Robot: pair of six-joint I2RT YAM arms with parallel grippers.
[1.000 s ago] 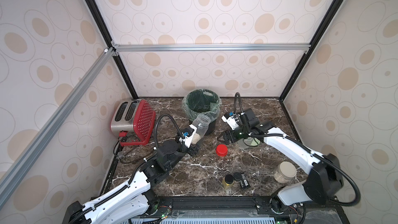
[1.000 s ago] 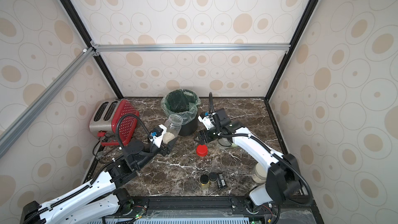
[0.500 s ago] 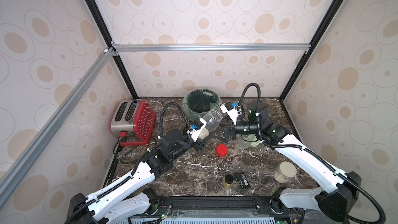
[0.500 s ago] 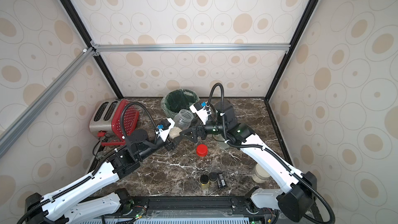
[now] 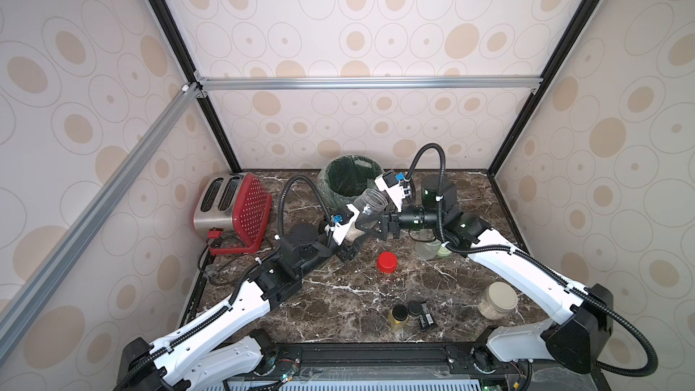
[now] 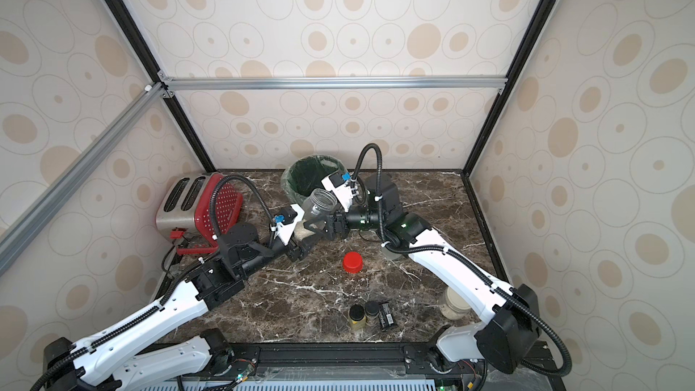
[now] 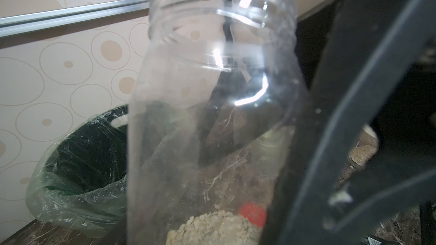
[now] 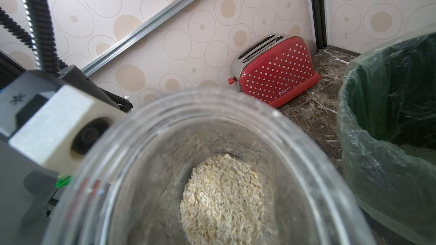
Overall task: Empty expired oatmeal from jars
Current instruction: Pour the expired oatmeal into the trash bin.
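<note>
An open clear jar (image 5: 366, 208) (image 6: 320, 205) hangs tilted in the air in front of the bin, its mouth toward the bin. A small heap of pale oatmeal (image 8: 221, 199) (image 7: 212, 229) lies at its bottom. My left gripper (image 5: 353, 239) (image 6: 301, 242) is shut on the jar's lower end. From the other side my right gripper (image 5: 370, 225) (image 6: 316, 225) is closed round the jar's middle; one of its fingers (image 7: 342, 114) lies against the wall. The red lid (image 5: 387, 262) lies on the table. A beige-lidded jar (image 5: 496, 300) stands near the front right.
A green-lined bin (image 5: 348, 182) (image 8: 389, 126) stands at the back, just behind the jar. A red toaster (image 5: 233, 212) is at the back left. An empty jar and a pale green lid (image 5: 432, 250) sit under my right arm. Two small black-capped bottles (image 5: 406, 312) stand near the front edge.
My right arm has swung from the empty jar over to the held jar; its jaws then closed round it. My left arm has lifted the jar a little and moved it right, toward my right gripper.
</note>
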